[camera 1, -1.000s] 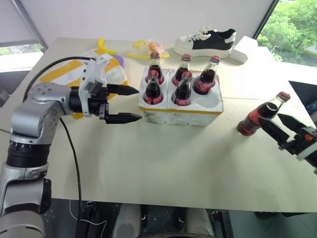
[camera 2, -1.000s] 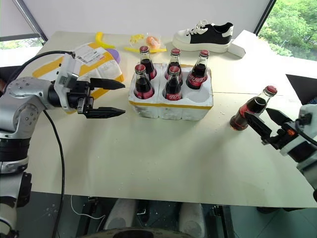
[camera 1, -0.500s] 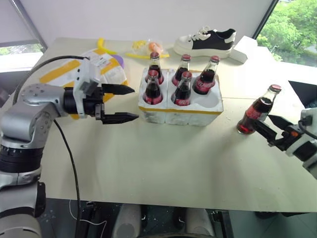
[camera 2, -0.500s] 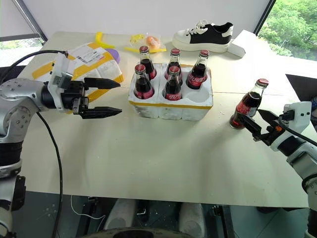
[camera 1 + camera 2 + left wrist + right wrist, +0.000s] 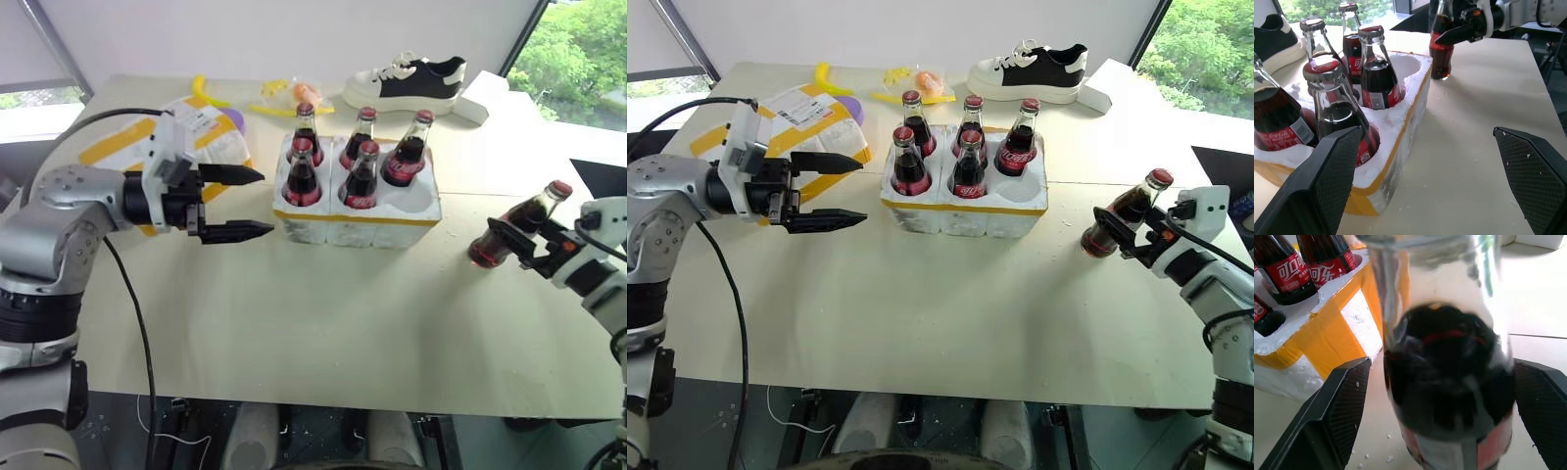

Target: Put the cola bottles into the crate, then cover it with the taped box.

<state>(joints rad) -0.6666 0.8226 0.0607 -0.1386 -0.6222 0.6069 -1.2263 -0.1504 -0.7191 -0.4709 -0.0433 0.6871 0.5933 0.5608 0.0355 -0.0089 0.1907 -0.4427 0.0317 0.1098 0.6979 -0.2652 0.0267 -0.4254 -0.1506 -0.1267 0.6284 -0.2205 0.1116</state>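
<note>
White foam crate [image 5: 965, 206], yellow-banded, holds five glass cola bottles [image 5: 969, 166] on a matte beige table [image 5: 940, 313]. Right gripper [image 5: 1127, 232] jaws spread wide around the tilted sixth bottle [image 5: 1117, 220]. Left gripper [image 5: 828, 191] jaws wide open, empty.

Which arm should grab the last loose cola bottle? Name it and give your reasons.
Right. Its tool is open around the loose cola bottle on the table, right of the crate. The left tool hangs open on the crate's left side.
</note>
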